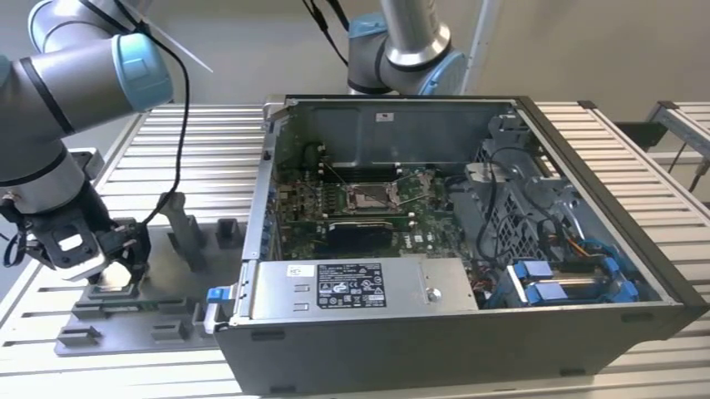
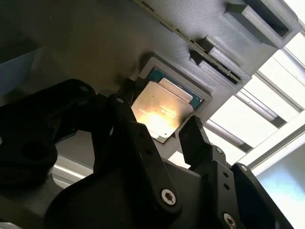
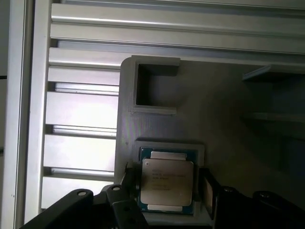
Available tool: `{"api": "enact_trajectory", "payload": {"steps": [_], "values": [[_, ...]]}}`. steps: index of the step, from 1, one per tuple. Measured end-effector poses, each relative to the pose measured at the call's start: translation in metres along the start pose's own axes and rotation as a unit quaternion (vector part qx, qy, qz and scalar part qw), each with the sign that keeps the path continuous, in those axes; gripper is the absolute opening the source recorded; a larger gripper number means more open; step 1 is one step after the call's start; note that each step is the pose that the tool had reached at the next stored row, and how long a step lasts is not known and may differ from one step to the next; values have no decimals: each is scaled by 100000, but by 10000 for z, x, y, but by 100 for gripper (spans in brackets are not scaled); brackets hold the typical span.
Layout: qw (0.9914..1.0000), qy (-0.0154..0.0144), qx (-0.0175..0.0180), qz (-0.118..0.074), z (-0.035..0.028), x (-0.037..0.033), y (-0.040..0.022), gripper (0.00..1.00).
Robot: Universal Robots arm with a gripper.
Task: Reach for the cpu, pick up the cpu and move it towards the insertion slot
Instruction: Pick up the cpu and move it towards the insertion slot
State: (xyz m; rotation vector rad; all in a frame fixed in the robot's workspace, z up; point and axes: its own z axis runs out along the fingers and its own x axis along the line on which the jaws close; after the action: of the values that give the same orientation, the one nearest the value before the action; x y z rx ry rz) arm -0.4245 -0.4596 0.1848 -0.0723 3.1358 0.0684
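Outside the computer case [image 1: 466,349], on the exterior view's left of it, the gripper [image 1: 108,268] stands low over the grey fixture [image 1: 166,288]. The cpu [image 3: 167,183] lies flat in a recess of that fixture, likewise outside the case. The fingers [image 2: 195,138] are spread, one on each side of the chip and close to its edges. A thin gap shows at one side in the first wrist view, so I judge the chip is not clamped. The insertion slot [image 1: 368,196] sits inside the case on the green motherboard [image 1: 298,209], well apart from the chip.

Risks, as judged:
- If one finger meets the chip first, it could shove the chip against the recess wall and tilt it.
- The thin edge offers little purchase, so a shallow grip may slip on lifting.
- A pad landing on the recess rim would close on plastic, not on the chip.
- The case wall stands between fixture and slot, and a low carry could strike it.
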Motion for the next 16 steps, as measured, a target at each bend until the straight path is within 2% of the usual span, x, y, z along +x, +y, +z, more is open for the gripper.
{"api": "enact_trajectory", "payload": {"steps": [8, 9, 16], "values": [[100000, 1, 2, 1, 4, 0, 0, 100], [100000, 7, 6, 2, 4, 0, 0, 0], [100000, 4, 3, 1, 8, 0, 0, 0]]}}
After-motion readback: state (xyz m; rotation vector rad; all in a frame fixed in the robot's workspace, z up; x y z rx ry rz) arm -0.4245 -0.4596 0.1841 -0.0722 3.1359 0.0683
